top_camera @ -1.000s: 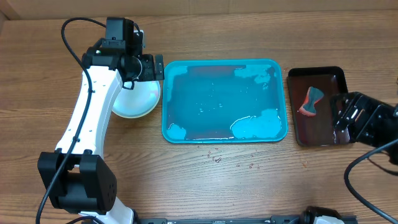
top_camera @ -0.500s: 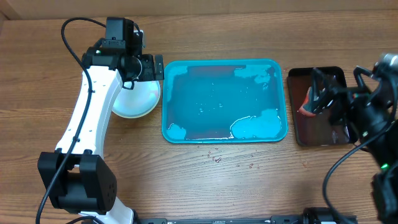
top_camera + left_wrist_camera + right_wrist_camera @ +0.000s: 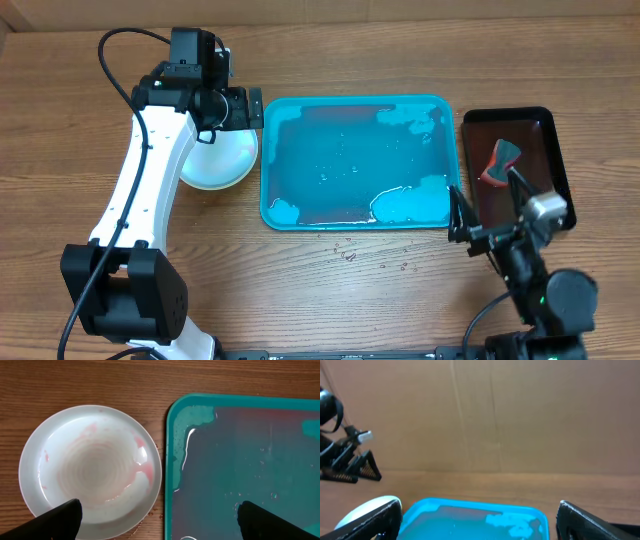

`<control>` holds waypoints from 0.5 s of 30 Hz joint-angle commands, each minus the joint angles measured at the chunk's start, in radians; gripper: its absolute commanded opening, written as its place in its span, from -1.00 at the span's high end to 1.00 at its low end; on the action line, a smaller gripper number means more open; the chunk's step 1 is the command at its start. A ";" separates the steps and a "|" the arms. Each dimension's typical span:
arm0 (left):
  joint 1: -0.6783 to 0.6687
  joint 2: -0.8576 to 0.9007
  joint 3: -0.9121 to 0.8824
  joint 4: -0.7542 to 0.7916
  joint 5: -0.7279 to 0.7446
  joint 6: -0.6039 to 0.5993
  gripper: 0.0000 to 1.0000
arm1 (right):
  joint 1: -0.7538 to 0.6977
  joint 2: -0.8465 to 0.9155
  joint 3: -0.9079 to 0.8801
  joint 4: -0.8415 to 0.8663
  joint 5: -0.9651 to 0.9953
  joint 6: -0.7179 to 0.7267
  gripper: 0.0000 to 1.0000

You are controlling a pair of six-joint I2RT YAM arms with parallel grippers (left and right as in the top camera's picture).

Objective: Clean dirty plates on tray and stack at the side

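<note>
Movement belongs wholly to the right arm: a second ago it sat higher over the dark tray (image 3: 505,112) at the right, and now the right gripper (image 3: 483,200) has moved left to the gap between the teal and dark trays and come down, so its wrist camera looks level across the scene at a cardboard wall rather than down at any work. Its jaws are spread wide with nothing between them. The red-and-teal scrubber (image 3: 498,165) lies alone in the dark tray, untouched. That reads as the wiping tool having been put down and the arm moving off, which suggests the scrubbing stage is over or paused. A few droplets (image 3: 345,252) dot the wood just in front of the teal tray (image 3: 263,170), which carries only a wet, faintly pink film and no plates at all. Farther back and to the left, the left gripper (image 3: 159,506) has not shifted across the overhead views; it hovers over the gap between the tray's left rim and the plate (image 3: 90,472), fingers fully apart, holding and touching nothing. The plate rests on the table just beside the tray, pink smears visible in its whitish well. Whether others lie beneath it cannot be told.
</note>
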 commanded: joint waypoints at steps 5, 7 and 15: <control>0.000 0.000 0.015 0.002 0.000 -0.007 -1.00 | 0.008 -0.170 -0.172 0.035 0.043 0.000 -1.00; 0.000 0.000 0.015 0.002 0.000 -0.007 -1.00 | 0.008 -0.198 -0.196 0.035 0.043 -0.001 -1.00; 0.000 0.000 0.015 0.002 0.000 -0.007 -0.99 | 0.010 -0.288 -0.270 -0.034 0.037 0.008 -1.00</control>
